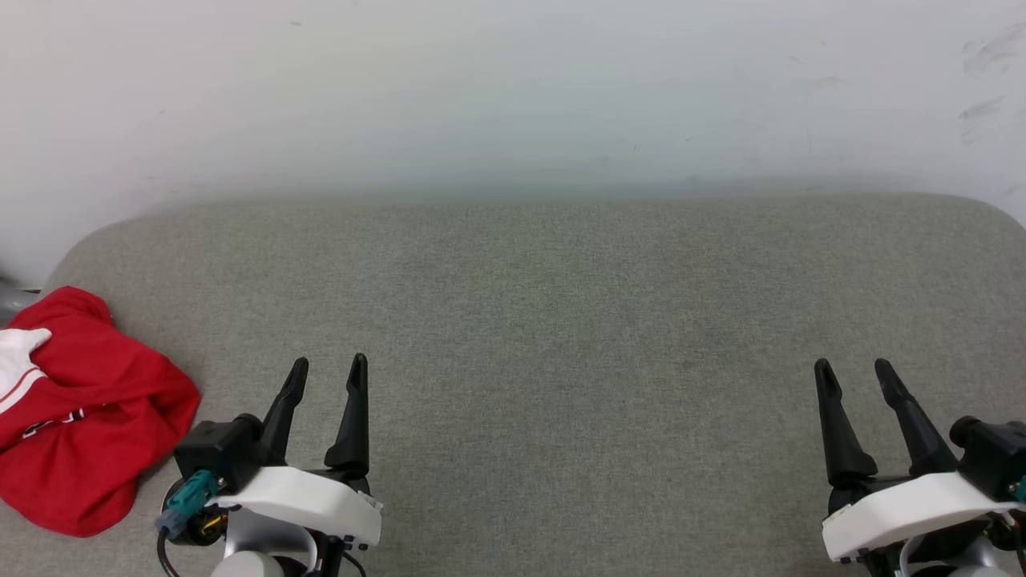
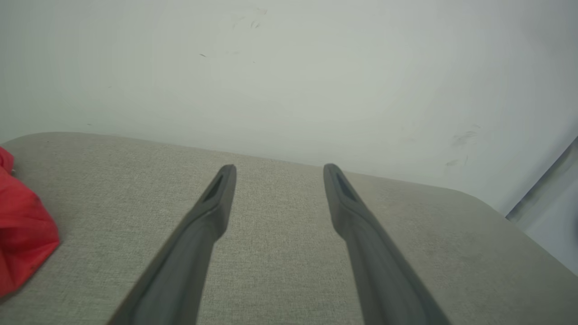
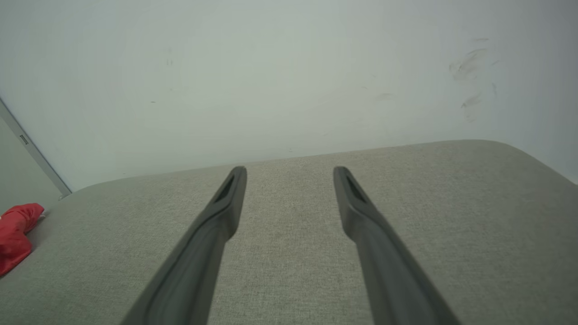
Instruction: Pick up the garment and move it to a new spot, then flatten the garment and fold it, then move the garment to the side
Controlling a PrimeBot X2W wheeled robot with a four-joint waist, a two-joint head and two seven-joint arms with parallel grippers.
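The garment [image 1: 84, 417] is a bright red shirt with a white panel, lying crumpled in a heap at the far left of the grey cushioned surface [image 1: 561, 320]. Its red edge also shows in the left wrist view [image 2: 22, 234] and the right wrist view [image 3: 16, 230]. My left gripper [image 1: 329, 369] hovers just right of the heap, open, nothing between its fingers. My right gripper [image 1: 854, 370] stands far to the right, also open and holding nothing. Both grippers' fingers point toward the wall.
A pale wall [image 1: 513, 96] rises directly behind the cushioned surface, with faint scuff marks at its right. The surface has rounded back corners and a wide bare stretch between the two grippers.
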